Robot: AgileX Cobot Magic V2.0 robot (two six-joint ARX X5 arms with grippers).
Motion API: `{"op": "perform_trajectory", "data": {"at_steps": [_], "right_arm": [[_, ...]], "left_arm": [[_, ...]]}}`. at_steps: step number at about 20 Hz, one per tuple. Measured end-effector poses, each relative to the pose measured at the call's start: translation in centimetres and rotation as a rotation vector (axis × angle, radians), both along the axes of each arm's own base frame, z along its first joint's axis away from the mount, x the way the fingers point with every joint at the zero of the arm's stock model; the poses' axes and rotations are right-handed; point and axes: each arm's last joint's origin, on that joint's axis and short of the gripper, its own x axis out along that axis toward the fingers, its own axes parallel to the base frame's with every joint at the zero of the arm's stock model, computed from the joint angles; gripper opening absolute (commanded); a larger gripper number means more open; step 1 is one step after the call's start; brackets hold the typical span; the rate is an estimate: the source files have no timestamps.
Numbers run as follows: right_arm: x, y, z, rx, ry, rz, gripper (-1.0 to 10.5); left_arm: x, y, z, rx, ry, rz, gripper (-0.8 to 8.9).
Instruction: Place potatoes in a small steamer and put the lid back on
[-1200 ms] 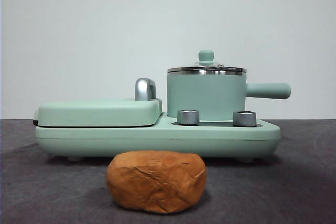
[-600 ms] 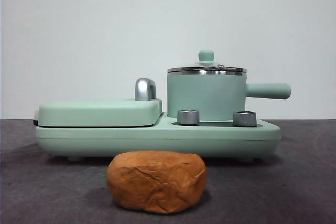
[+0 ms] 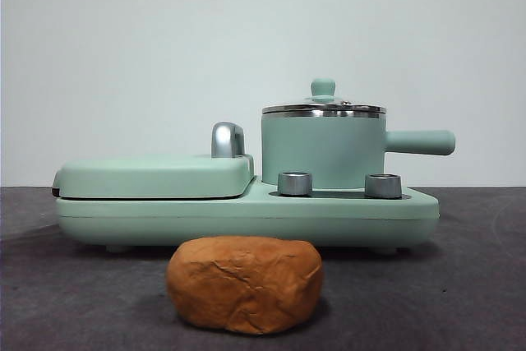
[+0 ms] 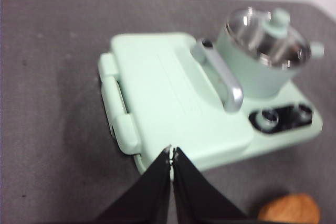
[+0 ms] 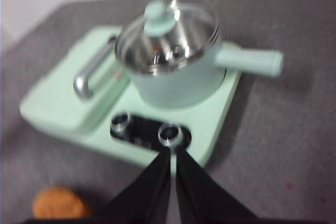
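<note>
Removing lid point(image 3: 323, 108) comes first: it sits on small steamer point(image 3: 323, 150). Potatoes point(image 3: 244, 284) on table before appliance. Left gripper point(image 4: 171, 153), right gripper point(image 5: 171, 153) aloft, jaws pressed together. Spread jaws, pinch knob squarely, lift straight.

The left gripper point(image 4: 171, 153) shows as two matte black jaws, broad at the base and tapering to thin pointed tips with small pale flecks at the ends; the right gripper point(image 5: 172, 153) has the same two plain black tapering wedges, smooth-faced, without visible markings, screws or cables.
</note>
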Motion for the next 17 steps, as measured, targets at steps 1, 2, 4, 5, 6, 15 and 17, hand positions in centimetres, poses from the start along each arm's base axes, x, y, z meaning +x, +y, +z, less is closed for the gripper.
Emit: {"op": "perform_trajectory", "data": {"at_steps": [1, 2, 4, 5, 6, 15, 17], "right_arm": [[0.1, 0.1, -0.1, -0.027, 0.003, 0.021, 0.2], [0.2, 0.2, -0.1, -0.062, 0.003, 0.046, 0.2], [0.3, 0.4, -0.3, -0.122, -0.010, 0.094, 0.2], [0.3, 0.5, -0.4, -0.152, -0.022, 0.121, 0.2], [0.3, 0.6, -0.5, -0.181, -0.036, 0.147, 0.2], [0.1, 1.0, -0.6, -0.332, -0.121, 0.246, 2.7], [0.1, 1.0, -0.6, -0.336, -0.124, 0.248, 2.7]], "left_arm": [[0.3, -0.1, -0.2, 0.025, 0.009, -0.022, 0.08], [0.5, -0.3, -0.4, 0.059, 0.024, -0.052, 0.08], [1.0, -0.7, -0.8, 0.123, 0.030, -0.114, 0.07], [1.3, -1.0, -1.0, 0.161, 0.026, -0.154, 0.07], [1.5, -1.3, -1.2, 0.201, 0.016, -0.195, 0.07], [2.3, -2.5, -1.1, 0.403, -0.144, -0.391, 2.53], [2.4, -2.6, -1.0, 0.407, -0.165, -0.398, 2.53]]}}
